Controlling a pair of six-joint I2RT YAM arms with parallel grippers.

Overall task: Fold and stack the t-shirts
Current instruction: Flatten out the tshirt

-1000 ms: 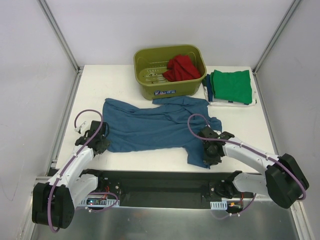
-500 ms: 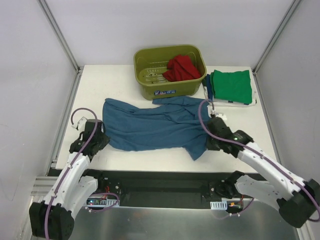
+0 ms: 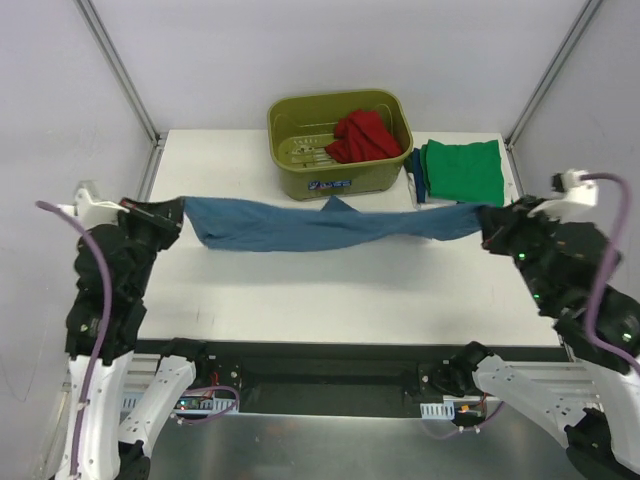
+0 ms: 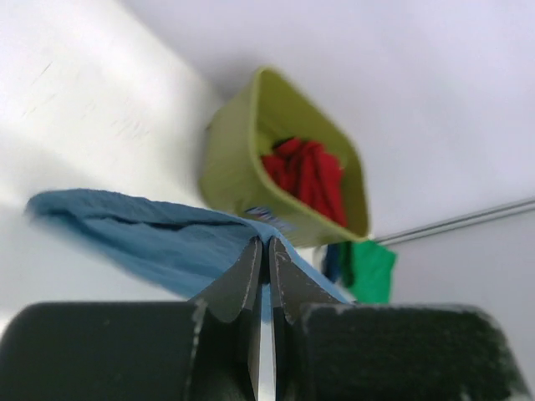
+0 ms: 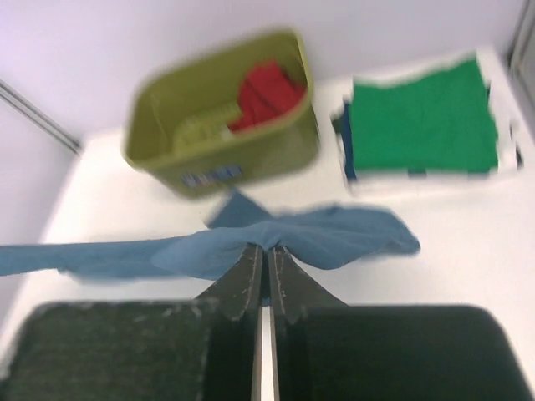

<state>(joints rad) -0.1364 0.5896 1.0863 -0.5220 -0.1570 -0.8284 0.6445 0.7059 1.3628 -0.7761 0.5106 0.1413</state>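
Note:
The teal-blue t-shirt (image 3: 320, 225) hangs stretched in the air between both arms, above the table. My left gripper (image 3: 180, 212) is shut on its left end; the left wrist view shows the cloth (image 4: 159, 242) pinched at the fingertips. My right gripper (image 3: 483, 222) is shut on its right end; the right wrist view shows the cloth (image 5: 318, 238) bunched at the fingertips. The red t-shirt (image 3: 362, 136) lies crumpled in the olive-green tub (image 3: 340, 175). The bright green t-shirt (image 3: 462, 171) lies folded at the back right on top of a dark blue cloth.
The olive-green tub stands at the back centre, just behind the stretched shirt. The folded pile rests on a white folded cloth at the back right. Metal frame posts rise at the back corners. The white table (image 3: 300, 300) lies under the shirt.
Both arms have lifted high and spread wide apart. The teal-blue shirt has risen off the table and is now pulled taut between them.

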